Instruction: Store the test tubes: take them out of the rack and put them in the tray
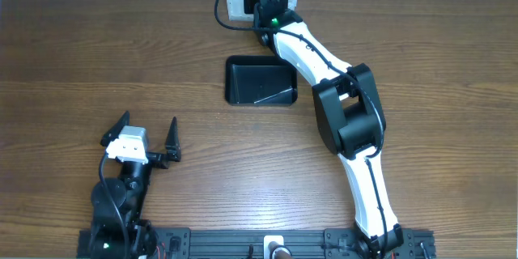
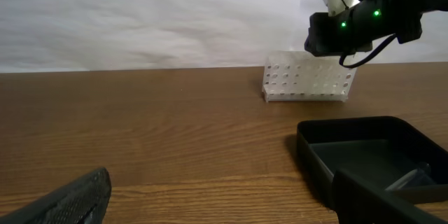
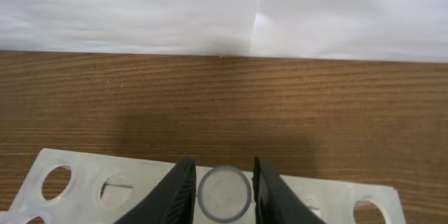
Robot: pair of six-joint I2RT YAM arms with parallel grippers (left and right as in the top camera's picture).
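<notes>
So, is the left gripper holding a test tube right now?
No, the left gripper stands open and empty near its arm's base.

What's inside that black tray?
One clear test tube lies slanted on the floor of the black tray. The rest of the floor looks bare. The right arm crosses one far corner, so that bit is hidden.

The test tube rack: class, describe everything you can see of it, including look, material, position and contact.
The rack is a low, whitish translucent block, plastic by its look, with rows of round holes. It stands flat on the wooden table, beyond the black tray and apart from it. Several holes look empty; one clear test tube stands in a hole, with the right gripper around its rim.
</notes>
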